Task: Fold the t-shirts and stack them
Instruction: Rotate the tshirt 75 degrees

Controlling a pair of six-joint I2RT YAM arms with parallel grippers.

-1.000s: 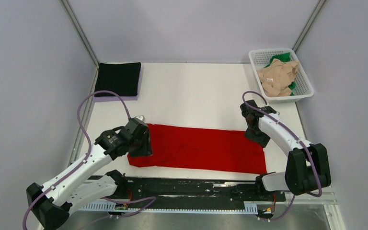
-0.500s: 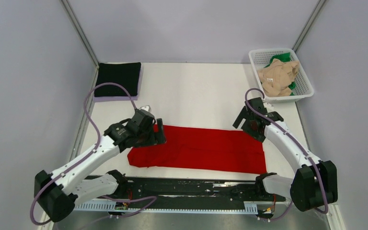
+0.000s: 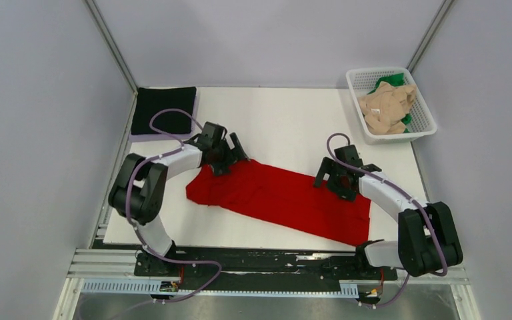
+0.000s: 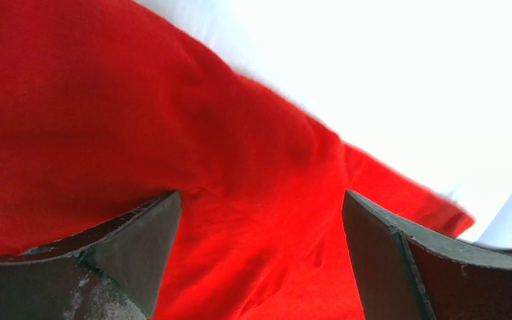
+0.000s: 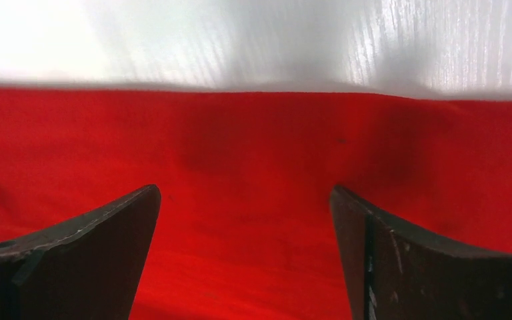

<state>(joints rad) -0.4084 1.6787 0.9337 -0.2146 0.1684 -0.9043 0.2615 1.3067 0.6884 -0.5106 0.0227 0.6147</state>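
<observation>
Red tee (image 3: 287, 200) lies spread on the table (image 3: 273, 120) as a long strip, slanting from far left to near right. Its left end is rumpled and its right part lies flatter.

Left gripper (image 3: 230, 159) sits at the strip's far-left end, its arm bent back across the left side of the table. In the wrist view its fingers (image 4: 140, 247) stand wide apart with creased red cloth filling the gap beneath them; whether the tips touch the cloth I cannot tell. A bare strip of table shows beyond the hem.

Right gripper (image 3: 333, 183) is over the far edge of the strip's right half. Its fingers (image 5: 107, 233) are also spread wide, nothing pinched between them, with smooth red cloth below and the straight hem just ahead.

Black tee (image 3: 165, 110) lies folded square in the far-left corner, well apart from the red one, on a pale purple layer (image 3: 163, 137) (what that is cannot be told). A basket (image 3: 372, 71) at the far right holds the beige tee (image 3: 387, 107), crumpled on top of the green tee (image 3: 385, 81).
</observation>
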